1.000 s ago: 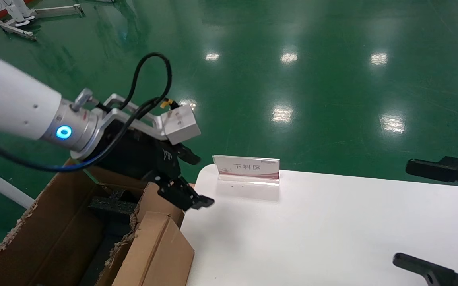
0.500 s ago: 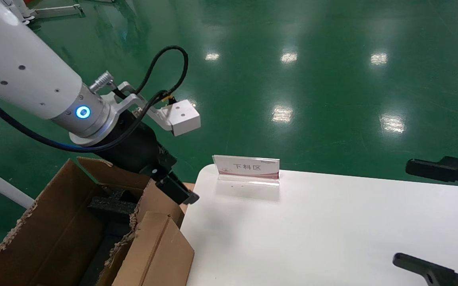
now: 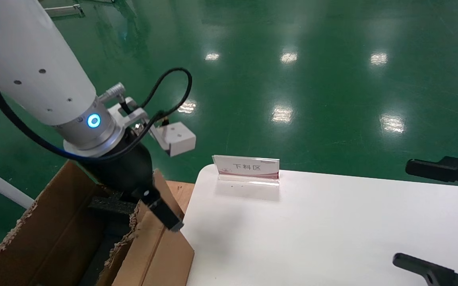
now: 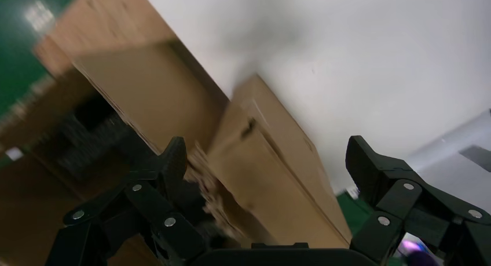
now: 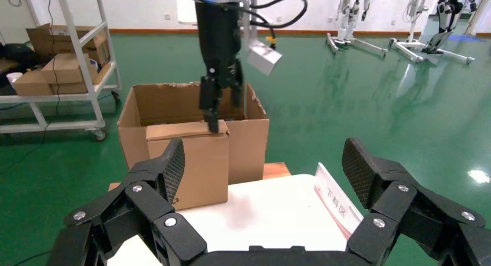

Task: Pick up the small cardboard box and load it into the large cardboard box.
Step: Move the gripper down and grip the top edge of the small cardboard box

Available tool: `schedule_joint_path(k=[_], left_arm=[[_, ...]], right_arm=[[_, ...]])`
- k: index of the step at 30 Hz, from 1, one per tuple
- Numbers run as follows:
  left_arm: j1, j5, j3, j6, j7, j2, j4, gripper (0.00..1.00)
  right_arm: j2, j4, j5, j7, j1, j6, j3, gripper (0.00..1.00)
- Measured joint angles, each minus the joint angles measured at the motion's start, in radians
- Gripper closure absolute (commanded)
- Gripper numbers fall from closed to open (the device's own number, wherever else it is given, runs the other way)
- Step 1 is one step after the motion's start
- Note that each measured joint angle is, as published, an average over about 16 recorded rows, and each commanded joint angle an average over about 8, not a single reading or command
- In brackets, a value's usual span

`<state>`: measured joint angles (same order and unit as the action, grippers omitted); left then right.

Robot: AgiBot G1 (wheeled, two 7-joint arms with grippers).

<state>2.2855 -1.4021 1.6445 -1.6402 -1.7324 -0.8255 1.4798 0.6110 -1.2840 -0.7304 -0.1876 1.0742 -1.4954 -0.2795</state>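
Note:
The small cardboard box (image 3: pixel 155 254) stands on edge at the white table's left edge, against the outer wall of the large cardboard box (image 3: pixel 50 234). The right wrist view shows the small box (image 5: pixel 188 161) upright in front of the ragged-rimmed carton (image 5: pixel 252 141). My left gripper (image 3: pixel 165 216) points down over the small box's top edge, jaws open. In the left wrist view (image 4: pixel 269 161) the small box (image 4: pixel 272 179) lies between the fingers, one finger by the carton's torn rim. My right gripper (image 3: pixel 402 212) is open and empty at the table's right.
A black foam block (image 3: pixel 109 204) lies inside the carton. A sign card (image 3: pixel 246 169) stands at the back of the white table (image 3: pixel 332 238). A wooden board (image 3: pixel 179 188) shows behind the carton. A shelf cart with boxes (image 5: pixel 58 75) stands farther off.
My left gripper has turned and shifted a little toward me, staying near the small box's top edge. The right arm has not moved.

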Motion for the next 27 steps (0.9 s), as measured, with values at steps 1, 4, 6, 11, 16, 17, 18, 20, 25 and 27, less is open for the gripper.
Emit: schedule_joint_path(k=[1, 4, 6, 11, 16, 17, 18, 20, 25, 27], left_arm=[[0.008, 0.012, 0.021, -0.001, -0.016, -0.007, 0.0, 0.0], [0.029, 0.044, 0.077, -0.005, -0.059, -0.025, 0.0, 0.0], [0.041, 0.061, 0.111, -0.008, -0.086, -0.036, 0.0, 0.0], [0.059, 0.094, 0.189, -0.009, -0.144, -0.061, 0.0, 0.0], [0.065, 0.111, 0.245, -0.004, -0.181, -0.076, 0.0, 0.0], [0.064, 0.113, 0.253, -0.003, -0.186, -0.077, 0.0, 0.0], [0.063, 0.114, 0.261, -0.001, -0.19, -0.077, 0.0, 0.0], [0.059, 0.116, 0.274, 0.004, -0.196, -0.077, 0.0, 0.0], [0.043, 0.12, 0.293, 0.019, -0.203, -0.068, 0.0, 0.0], [0.036, 0.122, 0.298, 0.025, -0.202, -0.063, 0.0, 0.0]], right_arm=[[0.0, 0.0, 0.0, 0.0, 0.0, 0.0, 0.0, 0.0], [0.0, 0.0, 0.0, 0.0, 0.0, 0.0, 0.0, 0.0], [0.0, 0.0, 0.0, 0.0, 0.0, 0.0, 0.0, 0.0], [0.0, 0.0, 0.0, 0.0, 0.0, 0.0, 0.0, 0.0], [0.0, 0.0, 0.0, 0.0, 0.0, 0.0, 0.0, 0.0], [0.0, 0.0, 0.0, 0.0, 0.0, 0.0, 0.0, 0.0], [0.0, 0.0, 0.0, 0.0, 0.0, 0.0, 0.0, 0.0], [0.0, 0.0, 0.0, 0.0, 0.0, 0.0, 0.0, 0.0], [0.0, 0.0, 0.0, 0.0, 0.0, 0.0, 0.0, 0.0], [0.0, 0.0, 0.0, 0.0, 0.0, 0.0, 0.0, 0.0]])
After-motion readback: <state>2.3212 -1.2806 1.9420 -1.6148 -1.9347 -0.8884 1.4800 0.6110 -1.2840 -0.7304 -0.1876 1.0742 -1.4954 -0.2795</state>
